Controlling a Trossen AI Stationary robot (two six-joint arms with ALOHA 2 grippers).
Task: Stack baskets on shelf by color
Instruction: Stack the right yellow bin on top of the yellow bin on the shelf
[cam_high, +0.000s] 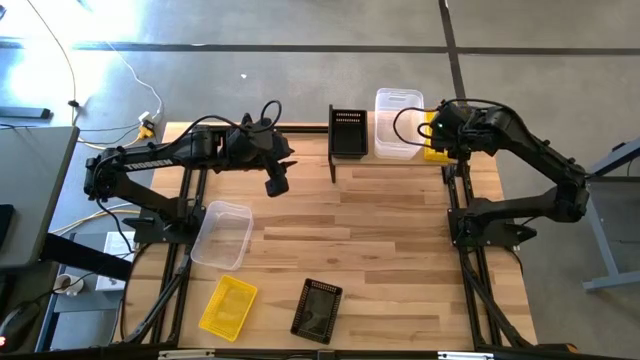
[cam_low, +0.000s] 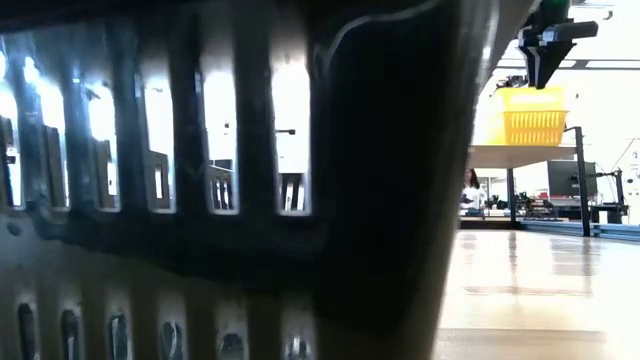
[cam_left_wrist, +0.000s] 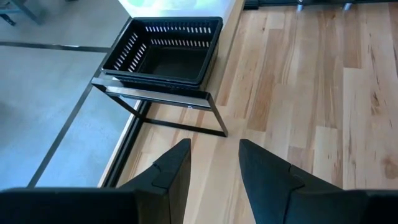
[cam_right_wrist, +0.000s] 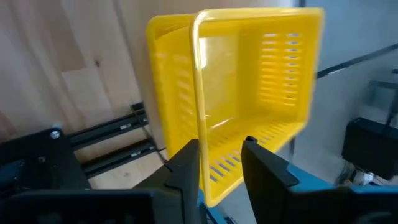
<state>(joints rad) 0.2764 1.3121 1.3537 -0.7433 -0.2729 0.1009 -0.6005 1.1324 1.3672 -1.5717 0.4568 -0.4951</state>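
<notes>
I see my right gripper (cam_right_wrist: 221, 163) parted around the yellow basket's (cam_right_wrist: 249, 93) rim on the shelf (cam_high: 395, 160) (left gripper (cam_left_wrist: 214, 171) parted, beside the shelf).

Light-wood table (cam_high: 390, 250) bearing a clear tub (cam_high: 222, 233), yellow basket (cam_high: 228, 306) and black basket (cam_high: 318, 310), and a far-edge shelf (cam_high: 390, 160) carrying black (cam_high: 348, 132), clear (cam_high: 397, 124) and yellow stacks (cam_right_wrist: 249, 93), the last just beyond the right fingers (cam_right_wrist: 186, 171).

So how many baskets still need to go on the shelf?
Black, clear and yellow piles sit on the shelf. The right pincer is at the yellow pile, fingers apart. Three wait on the table: clear, yellow, black.
</notes>
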